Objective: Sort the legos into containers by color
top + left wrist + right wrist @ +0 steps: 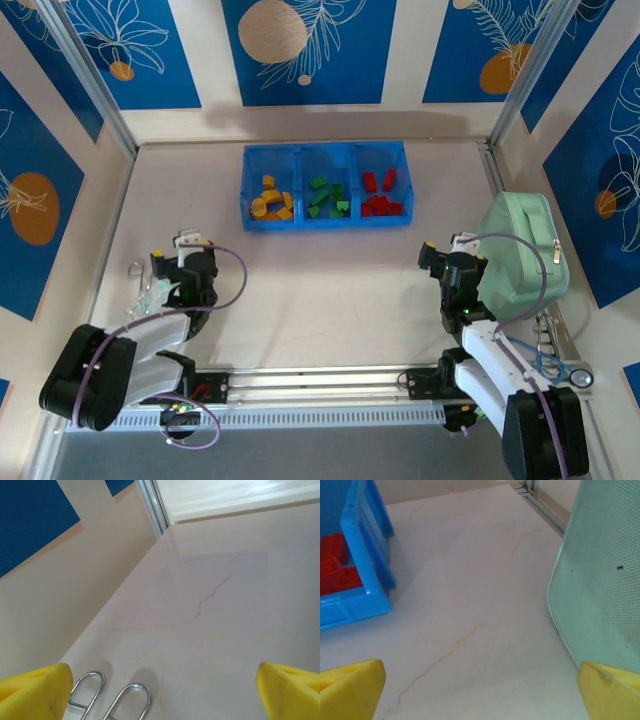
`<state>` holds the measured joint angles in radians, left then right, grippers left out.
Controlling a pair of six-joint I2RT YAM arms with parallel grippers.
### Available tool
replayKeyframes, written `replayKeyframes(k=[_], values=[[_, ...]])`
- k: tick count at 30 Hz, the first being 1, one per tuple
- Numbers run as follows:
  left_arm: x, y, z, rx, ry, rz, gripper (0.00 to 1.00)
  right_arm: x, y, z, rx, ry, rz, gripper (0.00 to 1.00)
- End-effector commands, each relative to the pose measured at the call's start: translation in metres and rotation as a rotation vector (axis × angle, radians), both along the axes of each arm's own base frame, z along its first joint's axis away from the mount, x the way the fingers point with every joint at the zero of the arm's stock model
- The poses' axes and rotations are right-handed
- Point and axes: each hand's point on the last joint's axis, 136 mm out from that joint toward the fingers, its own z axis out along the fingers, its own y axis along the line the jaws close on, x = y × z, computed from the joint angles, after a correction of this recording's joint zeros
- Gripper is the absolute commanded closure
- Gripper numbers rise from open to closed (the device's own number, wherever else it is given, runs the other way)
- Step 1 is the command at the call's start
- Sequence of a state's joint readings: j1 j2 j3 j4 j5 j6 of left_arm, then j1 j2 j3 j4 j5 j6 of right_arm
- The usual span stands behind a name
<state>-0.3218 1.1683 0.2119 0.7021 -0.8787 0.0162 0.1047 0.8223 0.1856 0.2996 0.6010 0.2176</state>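
Pouch: a mint-green zippered pouch [525,255] is laid at the right edge of the table, tilted slightly.
Table: a pale table top [320,300] is marked with faint brownish veins.
Loops: two shiny metal loops [112,700] are laid flat, side by side, near the left edge.
Walls: blue panels [300,50] printed with white leaves and orange discs are set around the table.
Rail: a metal rail [320,380] is fixed along the near edge.
Small item: a blue-and-metal item [560,368] is seen just near of the pouch; its kind cannot be told.

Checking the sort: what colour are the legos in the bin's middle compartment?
Those legos are green; the top external view shows them best.
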Motion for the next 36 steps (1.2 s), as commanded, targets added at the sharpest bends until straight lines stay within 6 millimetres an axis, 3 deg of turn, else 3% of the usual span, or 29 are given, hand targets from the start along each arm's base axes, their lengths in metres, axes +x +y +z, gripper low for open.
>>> replayKeyframes(k=[1,11,15,22,28,31,34,36], values=[[0.009,0.001,0.012,-0.059,-0.090,-0.007,0.06,0.008,0.003,0.021,-0.011,-0.128,0.027,0.01],[0.017,0.012,0.014,-0.097,-0.195,0.002,0.01,0.013,-0.002,0.023,0.018,-0.195,0.031,0.01],[0.021,0.019,0.004,-0.135,-0.247,0.018,0.00,0.025,-0.003,0.021,0.018,-0.193,0.031,0.01],[0.021,0.016,0.004,-0.128,-0.263,-0.012,0.00,0.037,0.000,0.023,0.017,-0.228,0.049,0.01],[0.029,-0.005,0.005,-0.085,-0.237,-0.109,0.00,0.047,0.001,0.022,0.038,-0.247,0.058,0.01],[0.034,-0.015,0.005,-0.053,-0.218,-0.149,0.00,0.056,0.000,0.010,0.083,-0.277,0.060,0.01],[0.040,-0.033,0.004,-0.016,-0.190,-0.231,0.00,0.059,0.019,0.008,0.050,-0.274,0.159,0.01],[0.045,-0.047,0.002,0.020,-0.165,-0.294,0.00,0.063,0.020,0.007,0.052,-0.234,0.164,0.01]])
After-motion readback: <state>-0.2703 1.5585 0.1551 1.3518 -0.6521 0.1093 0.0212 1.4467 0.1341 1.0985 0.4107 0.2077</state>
